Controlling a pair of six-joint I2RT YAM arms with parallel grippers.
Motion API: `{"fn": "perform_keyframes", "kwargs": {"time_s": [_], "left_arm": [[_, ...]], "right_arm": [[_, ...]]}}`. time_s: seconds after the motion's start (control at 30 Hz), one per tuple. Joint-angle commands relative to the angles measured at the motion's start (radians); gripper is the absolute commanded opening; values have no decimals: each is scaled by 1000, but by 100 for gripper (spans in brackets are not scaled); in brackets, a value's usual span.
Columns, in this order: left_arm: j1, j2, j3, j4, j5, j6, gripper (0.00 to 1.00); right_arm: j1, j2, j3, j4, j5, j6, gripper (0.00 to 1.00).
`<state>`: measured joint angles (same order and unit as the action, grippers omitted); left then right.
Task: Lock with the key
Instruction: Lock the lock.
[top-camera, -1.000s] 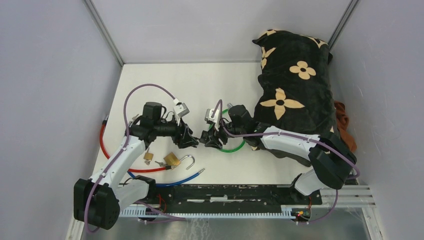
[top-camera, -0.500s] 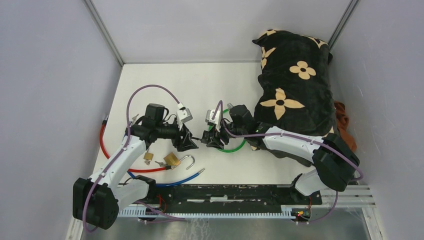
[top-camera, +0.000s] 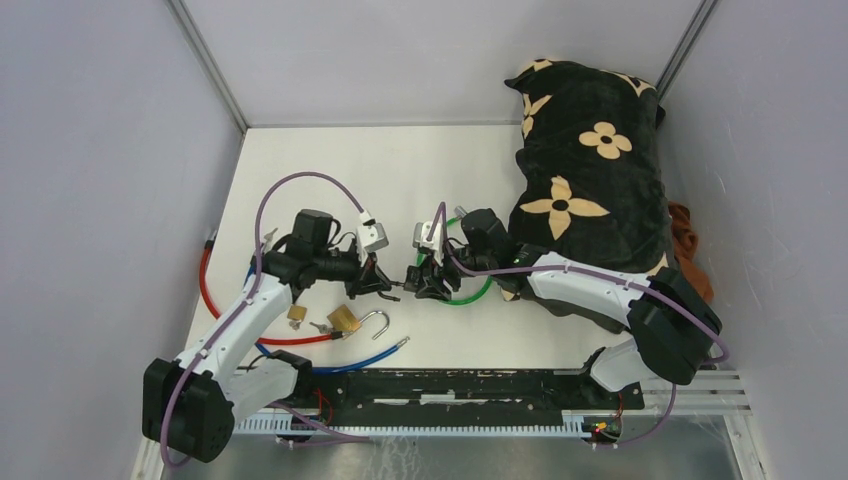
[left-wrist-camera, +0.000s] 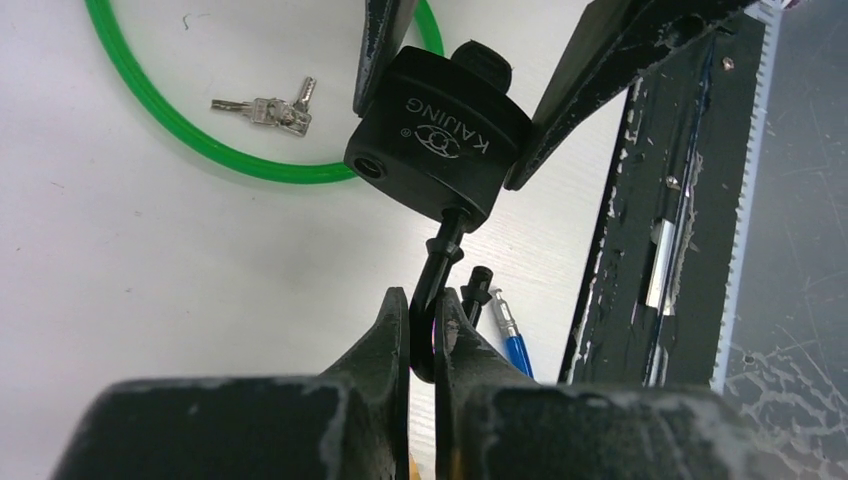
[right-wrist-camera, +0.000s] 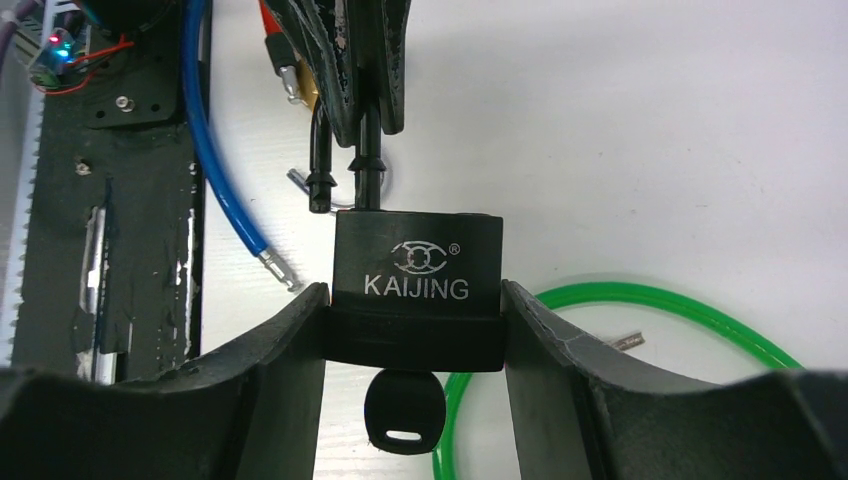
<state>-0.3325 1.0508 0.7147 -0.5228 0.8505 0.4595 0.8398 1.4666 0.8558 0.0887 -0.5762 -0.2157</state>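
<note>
A black padlock marked KAIJING hangs above the table, with my right gripper shut on the two sides of its body. The key, black-headed, sticks out of the keyhole at the lock's underside. The black shackle is open and its free leg is out of the body. My left gripper is shut on the bend of the shackle, facing the padlock. In the top view the left gripper and right gripper meet tip to tip at the table's middle.
A green cable loop lies under the right gripper with small keys inside it. A brass padlock with an open shackle, a smaller brass lock, a blue cable and a red cable lie near left. A black flowered pillow fills the right side.
My left gripper's jaws have gone from open to shut on the padlock's shackle. The right gripper holds the padlock body as before, almost unmoved.
</note>
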Motion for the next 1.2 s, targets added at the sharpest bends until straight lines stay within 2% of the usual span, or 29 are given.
{"fn": "perform_keyframes", "kwargs": {"time_s": [0.0,0.03,0.07,0.1,0.13,0.17,0.23,0.3,0.4,0.5,0.63,0.7,0.93,1.0,1.03,1.1,1.13,1.17], "left_arm": [[-16,-38,-2,-41,88,120,2],[-15,-44,3,-50,88,142,2],[-15,-50,10,-56,87,163,2],[-16,-57,19,-58,86,183,2],[-16,-65,26,-56,84,195,2],[-15,-75,32,-40,84,194,2],[-15,-79,42,-3,85,151,2],[-15,-70,42,19,106,74,2],[-16,-68,15,18,140,-3,2],[-17,-83,-7,21,136,-15,2],[-19,-98,-41,78,108,-11,2],[-25,-98,-47,102,110,-14,2],[-31,-101,-59,106,102,-2,2],[-30,-104,-63,107,102,-4,2],[-31,-104,-66,107,101,-5,2],[-31,-105,-64,104,94,-12,2],[-31,-105,-62,95,91,-7,2],[-31,-105,-59,88,86,-2,2]], "right_arm": [[6,-47,45,128,-112,5,0],[5,-38,52,114,-131,-5,4],[5,-31,58,98,-150,-17,19],[5,-26,56,92,-165,-30,39],[5,-22,44,102,-183,-38,50],[6,-23,27,121,-192,-41,73],[5,-27,-3,152,-199,-48,96],[5,-30,-22,174,-205,-52,98],[5,-45,-66,220,-213,-50,98],[5,-56,-138,297,-175,-15,98],[11,-5,-269,610,-123,180,98],[20,43,-288,709,-90,214,98],[56,218,-184,699,-93,171,80],[61,258,-159,689,-112,169,70],[60,280,-145,673,-122,168,59],[61,297,-120,634,-137,148,36],[60,293,-115,610,-135,138,14],[60,279,-116,594,-126,121,2]]}}
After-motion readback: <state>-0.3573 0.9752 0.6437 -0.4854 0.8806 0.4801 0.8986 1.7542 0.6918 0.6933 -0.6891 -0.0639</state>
